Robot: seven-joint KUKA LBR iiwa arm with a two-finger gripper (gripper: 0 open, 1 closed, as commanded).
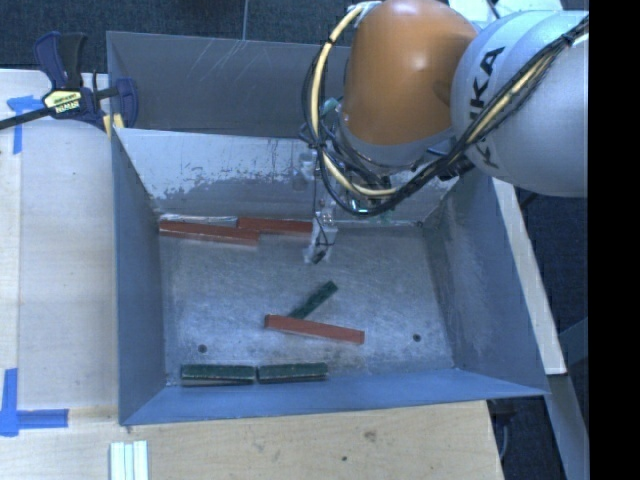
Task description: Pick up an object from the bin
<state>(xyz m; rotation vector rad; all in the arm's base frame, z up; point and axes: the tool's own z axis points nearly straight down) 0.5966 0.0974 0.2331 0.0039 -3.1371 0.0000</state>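
gripper (319,248) low at mid-bin, opening unreadable, nothing visibly held | nearest: flat red-brown wooden stick (275,226) just left, along the back wall | short dark green bar (318,298) in front, touching second red-brown stick (315,329) | risk: pieces lie flat on grey metal bin (140,268) floor, so a closing grip may skid off or miss

BACKGROUND | I see a dark floor (200,3), carpet-like in texture, across the far side and again down the right | pale wood tabletop (300,448) along the near edge and the left | light reads soft and even
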